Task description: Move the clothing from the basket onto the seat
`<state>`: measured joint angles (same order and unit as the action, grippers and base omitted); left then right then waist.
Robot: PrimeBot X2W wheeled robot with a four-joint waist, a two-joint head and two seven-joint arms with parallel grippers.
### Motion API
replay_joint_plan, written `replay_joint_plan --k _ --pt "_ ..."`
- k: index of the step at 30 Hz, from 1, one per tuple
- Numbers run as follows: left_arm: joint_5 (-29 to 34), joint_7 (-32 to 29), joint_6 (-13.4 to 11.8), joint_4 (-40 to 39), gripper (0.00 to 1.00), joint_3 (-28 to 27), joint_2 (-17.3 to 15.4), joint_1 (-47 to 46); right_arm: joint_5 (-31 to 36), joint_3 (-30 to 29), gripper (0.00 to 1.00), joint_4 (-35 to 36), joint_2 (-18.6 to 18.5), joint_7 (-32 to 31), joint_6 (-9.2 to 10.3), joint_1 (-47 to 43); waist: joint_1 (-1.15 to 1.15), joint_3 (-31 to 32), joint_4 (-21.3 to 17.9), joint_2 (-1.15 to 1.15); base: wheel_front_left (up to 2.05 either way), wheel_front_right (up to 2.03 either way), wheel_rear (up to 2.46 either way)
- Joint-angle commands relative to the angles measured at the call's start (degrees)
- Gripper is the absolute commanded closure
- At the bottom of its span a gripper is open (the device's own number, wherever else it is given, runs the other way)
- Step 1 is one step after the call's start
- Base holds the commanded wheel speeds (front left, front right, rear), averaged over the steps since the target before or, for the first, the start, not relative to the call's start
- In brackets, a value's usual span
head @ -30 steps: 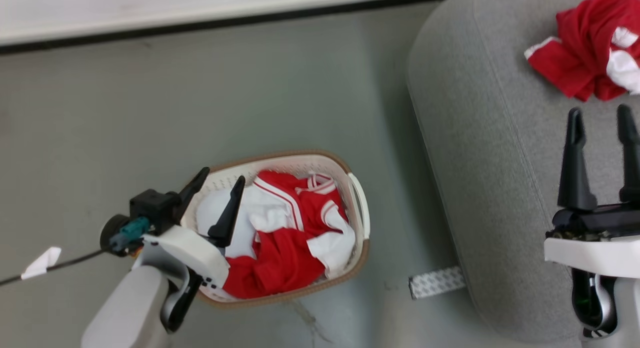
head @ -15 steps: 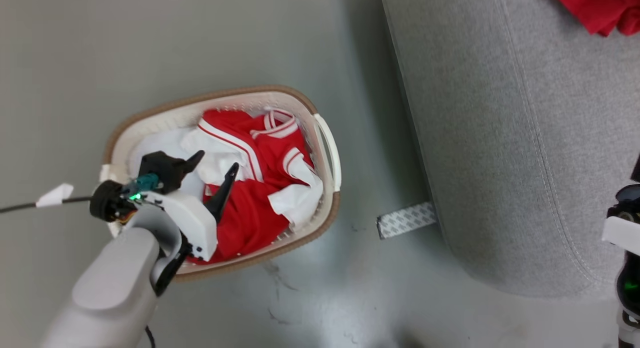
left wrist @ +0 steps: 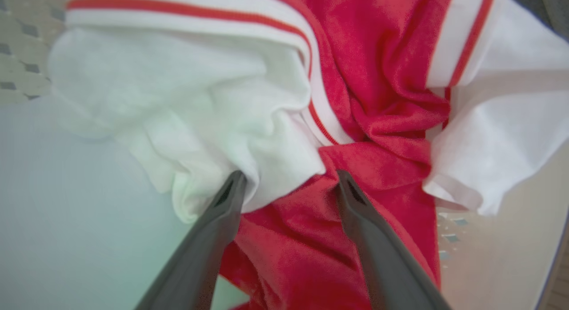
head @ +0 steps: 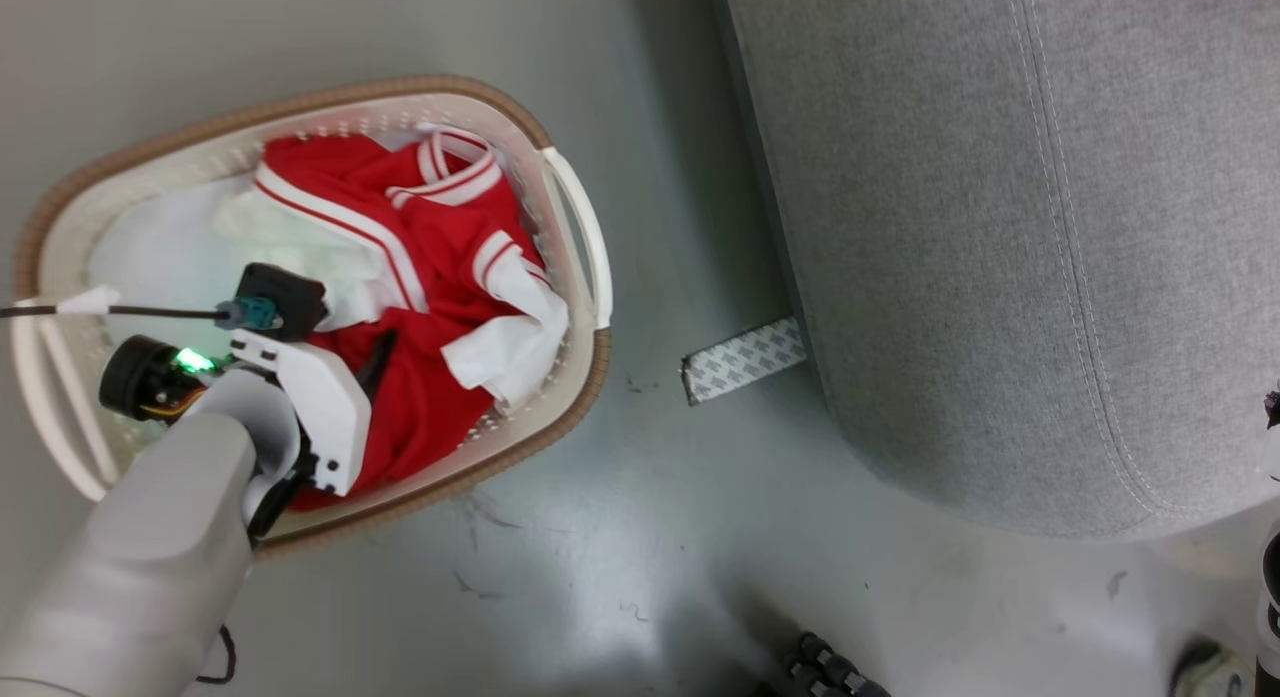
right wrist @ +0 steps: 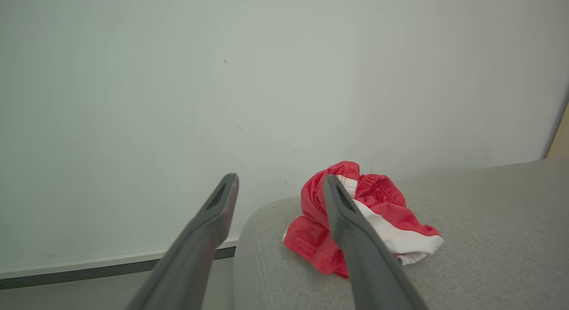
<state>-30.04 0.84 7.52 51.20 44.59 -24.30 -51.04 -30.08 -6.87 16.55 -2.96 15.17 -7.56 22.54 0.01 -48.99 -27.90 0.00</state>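
Straddling clothing (left wrist: 378, 123) | left tool (left wrist: 289, 174) spread, pressing into it | inside basket (head: 300, 99)

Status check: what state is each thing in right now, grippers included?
Basket: upright, not yet emptied.
Clothing in basket: crumpled heap, not gripped.
Garment on seat: bunched up, lying free.
Seat: bears that one garment.
Left gripper: open, fingers straddling a fold of the basket clothing.
Right gripper: open, empty, pointing toward the seat.

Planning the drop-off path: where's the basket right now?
Head view, left side: the basket stands on the floor beside the grey seat, red clothing inside it.
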Motion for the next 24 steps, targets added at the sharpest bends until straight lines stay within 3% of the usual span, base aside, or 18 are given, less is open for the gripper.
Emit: replay_joint_plan --k 1,13,14,15,16,17,24 --pt "-0.71 -0.72 -0.07 0.95 0.0 0.73 -0.2 -0.91 -0.29 0.02 0.0 0.09 0.12 -0.05 0.14 0.73 -0.01 -0.95 -0.74 0.0 0.0 0.0 0.0" --pt "-4.99 -8.68 -0.07 6.68 0.0 11.74 0.77 -4.46 0.46 0.03 0.0 0.15 0.13 -0.05 0.14 -1.46 -0.01 -1.72 -0.4 0.0 0.0 0.0 0.0" --pt "-5.69 -8.54 -0.07 6.6 0.19 12.27 0.64 -4.76 0.49 0.06 0.0 0.1 0.12 -0.05 0.14 -1.51 -0.01 -1.76 -0.37 0.0 0.0 0.0 0.0" --pt "-6.03 -8.33 -0.07 6.46 0.65 12.84 0.51 -5.07 0.48 0.08 0.0 0.01 0.12 -0.05 0.14 -1.48 -0.01 -1.79 -0.36 0.0 0.0 0.0 0.0" --pt "-6.03 -8.33 -0.07 6.46 0.65 12.84 0.51 -5.07 0.48 0.08 0.0 0.01 0.12 -0.05 0.14 -1.48 -0.01 -1.79 -0.36 0.0 0.0 0.0 0.0" --pt "-7.16 -6.97 -0.07 5.73 1.0 13.9 0.14 -5.86 0.59 0.12 0.0 -0.27 0.12 -0.05 0.14 -1.31 -0.01 -1.77 -0.35 0.0 0.0 0.0 0.0" --pt "-10.6 -1.61 -0.07 4.76 1.0 16.18 -1.35 -6.08 0.46 1.18 0.0 -1.3 0.12 -0.04 0.14 0.32 -0.01 -0.06 -0.85 0.0 0.0 0.0 0.0"
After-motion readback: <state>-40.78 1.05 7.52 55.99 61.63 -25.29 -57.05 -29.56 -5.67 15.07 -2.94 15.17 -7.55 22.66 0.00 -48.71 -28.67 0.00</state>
